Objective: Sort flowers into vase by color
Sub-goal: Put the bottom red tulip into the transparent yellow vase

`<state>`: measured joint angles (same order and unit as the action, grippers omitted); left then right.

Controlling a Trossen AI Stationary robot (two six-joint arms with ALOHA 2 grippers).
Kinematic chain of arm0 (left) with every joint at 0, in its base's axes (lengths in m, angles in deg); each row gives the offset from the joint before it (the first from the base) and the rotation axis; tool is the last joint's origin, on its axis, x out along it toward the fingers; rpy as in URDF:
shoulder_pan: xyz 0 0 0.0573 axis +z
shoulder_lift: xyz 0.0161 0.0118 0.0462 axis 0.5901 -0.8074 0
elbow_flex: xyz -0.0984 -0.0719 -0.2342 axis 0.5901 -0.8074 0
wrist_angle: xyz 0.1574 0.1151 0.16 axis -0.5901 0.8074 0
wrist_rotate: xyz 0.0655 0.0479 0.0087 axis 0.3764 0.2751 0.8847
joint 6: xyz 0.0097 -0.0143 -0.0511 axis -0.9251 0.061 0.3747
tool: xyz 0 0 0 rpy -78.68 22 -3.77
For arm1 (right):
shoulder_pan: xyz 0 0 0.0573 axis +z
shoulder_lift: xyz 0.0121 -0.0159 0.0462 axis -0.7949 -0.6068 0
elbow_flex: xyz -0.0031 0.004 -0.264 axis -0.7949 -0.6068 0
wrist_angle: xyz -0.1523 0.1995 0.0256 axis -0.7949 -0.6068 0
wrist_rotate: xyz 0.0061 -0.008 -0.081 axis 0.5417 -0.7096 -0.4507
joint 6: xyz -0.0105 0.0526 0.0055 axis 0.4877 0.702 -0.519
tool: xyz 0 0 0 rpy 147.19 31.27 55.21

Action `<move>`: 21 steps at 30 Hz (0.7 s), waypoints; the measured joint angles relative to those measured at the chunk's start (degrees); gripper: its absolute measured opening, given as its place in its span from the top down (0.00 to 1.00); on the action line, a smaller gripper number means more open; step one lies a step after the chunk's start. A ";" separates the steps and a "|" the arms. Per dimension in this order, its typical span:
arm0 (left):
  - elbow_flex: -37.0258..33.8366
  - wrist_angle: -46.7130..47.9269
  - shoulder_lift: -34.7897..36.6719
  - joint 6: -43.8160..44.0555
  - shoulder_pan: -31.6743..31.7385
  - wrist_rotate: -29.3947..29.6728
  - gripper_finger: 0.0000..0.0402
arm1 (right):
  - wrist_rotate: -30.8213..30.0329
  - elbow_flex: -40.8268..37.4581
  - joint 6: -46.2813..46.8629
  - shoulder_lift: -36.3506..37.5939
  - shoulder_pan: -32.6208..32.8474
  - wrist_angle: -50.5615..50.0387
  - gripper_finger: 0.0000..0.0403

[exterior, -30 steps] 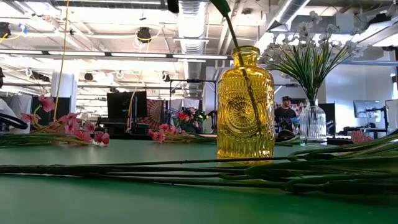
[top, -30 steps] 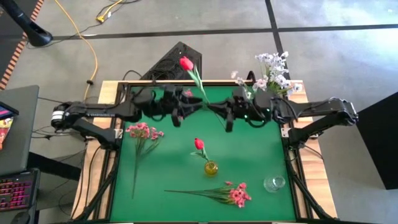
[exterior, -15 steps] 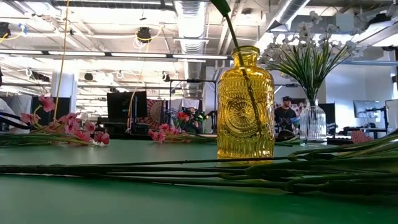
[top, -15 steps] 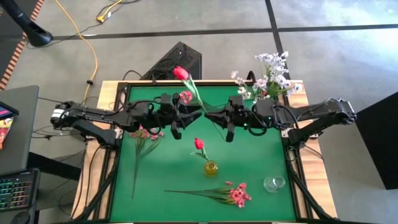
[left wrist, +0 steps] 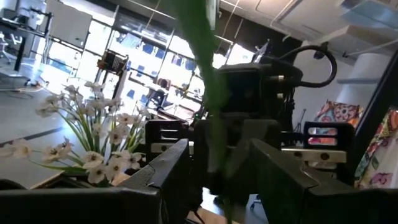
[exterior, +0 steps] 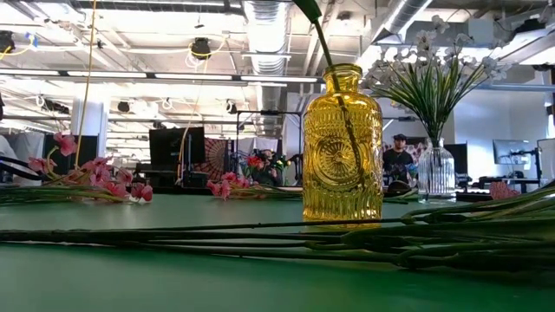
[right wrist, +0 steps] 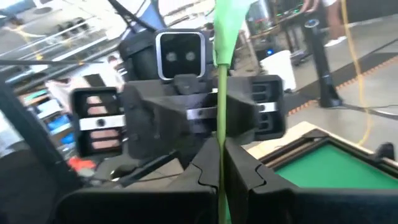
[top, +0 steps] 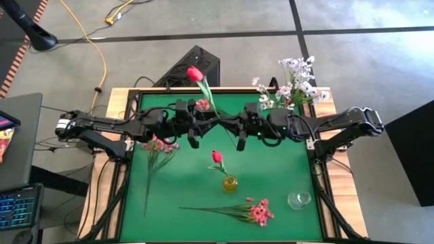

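A red tulip-like flower (top: 195, 73) is held high over the far middle of the table, where my two arms meet. My right gripper (top: 232, 123) is shut on its green stem (right wrist: 221, 106). My left gripper (top: 215, 121) faces it, open. In the left wrist view the blurred stem (left wrist: 211, 112) stands between the spread fingers (left wrist: 171, 168) without plainly touching them. A yellow vase (top: 230, 182) at the table's middle holds another red flower (top: 217, 156). Pink sprays lie flat at the left (top: 156, 144) and near the front (top: 258, 212). My right gripper pinches the flower's green stem (right wrist: 220, 149), well below the bud, between its two fingers. The fingers reach in about level from the table's right and lie across the stem. The flower is lifted clear of the table, its bud up and leaning toward the far left.
White flowers (top: 295, 81) stand at the far right corner, behind my right arm. A clear glass vase (top: 298, 199) stands near the front right. In the low view, long green stems (exterior: 347, 238) lie across the green table (top: 183, 203) in front of the yellow vase (exterior: 342, 143).
My right gripper has carried the red flower toward the table's left, up to my left gripper, staying shut on the stem. The bud has shifted left with it. My left gripper has swung a little toward the near edge, and the stem now stands between its open fingers.
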<state>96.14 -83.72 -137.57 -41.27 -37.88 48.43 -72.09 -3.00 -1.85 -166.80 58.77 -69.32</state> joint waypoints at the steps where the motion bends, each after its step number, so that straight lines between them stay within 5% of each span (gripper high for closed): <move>1: 0.00 0.00 0.00 0.00 0.00 0.00 0.61 | -0.43 0.00 -0.02 0.14 -0.02 -0.02 0.92; 9: 0.00 0.00 0.00 0.68 1.09 0.00 0.64 | -0.53 0.00 -0.02 -0.14 -0.17 0.29 0.92; 21: 0.00 -0.04 0.00 1.67 1.95 -1.60 0.93 | -0.53 0.00 -0.02 -0.10 -0.17 0.33 0.91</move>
<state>96.14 -83.77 -137.57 -39.61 -35.93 46.83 -72.63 -3.00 -1.86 -166.90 58.60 -68.99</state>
